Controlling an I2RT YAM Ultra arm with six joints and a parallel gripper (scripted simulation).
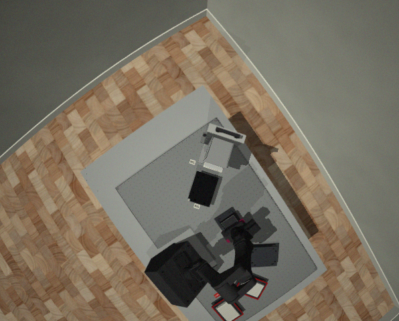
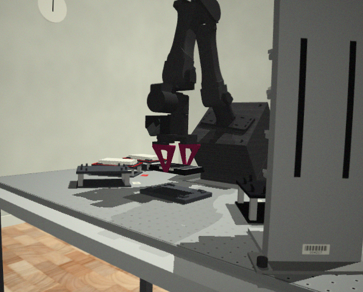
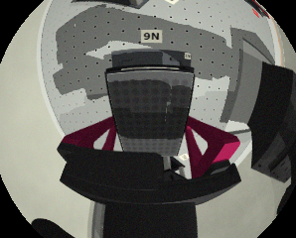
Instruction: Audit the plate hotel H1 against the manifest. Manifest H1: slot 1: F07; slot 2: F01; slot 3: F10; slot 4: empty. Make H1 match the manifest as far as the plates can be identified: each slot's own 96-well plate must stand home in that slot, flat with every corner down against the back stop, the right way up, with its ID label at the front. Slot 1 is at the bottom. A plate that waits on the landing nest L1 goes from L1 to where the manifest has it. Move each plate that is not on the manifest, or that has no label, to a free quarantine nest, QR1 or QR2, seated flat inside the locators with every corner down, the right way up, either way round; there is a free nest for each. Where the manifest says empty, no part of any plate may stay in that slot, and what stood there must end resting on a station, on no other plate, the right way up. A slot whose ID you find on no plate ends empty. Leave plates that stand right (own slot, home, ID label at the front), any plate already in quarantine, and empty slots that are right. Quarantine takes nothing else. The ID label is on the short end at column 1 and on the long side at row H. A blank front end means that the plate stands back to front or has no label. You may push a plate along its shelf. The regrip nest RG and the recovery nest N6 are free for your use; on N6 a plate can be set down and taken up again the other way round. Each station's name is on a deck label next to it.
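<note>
My gripper (image 2: 175,165) is shut on a dark 96-well plate (image 2: 176,170) and grips it across its width. It holds the plate flat and low over the deck. In the wrist view the plate (image 3: 148,109) runs forward between the red fingers, with the N6 deck label (image 3: 151,36) just past its far end. I cannot tell whether the plate touches anything beneath it, and I see no ID label on it. The plate hotel H1 (image 2: 320,132) stands at the right with its back to this camera. From above it (image 1: 221,145) shows only its top, and its slots are hidden.
A flat dark nest (image 2: 175,192) lies on the deck in front of the gripper. A raised empty nest (image 2: 103,171) stands to the left. Two red-edged nests each hold a white plate (image 1: 227,311) (image 1: 256,288) by the arm's base block (image 1: 173,273). A black nest (image 1: 203,188) sits before the hotel.
</note>
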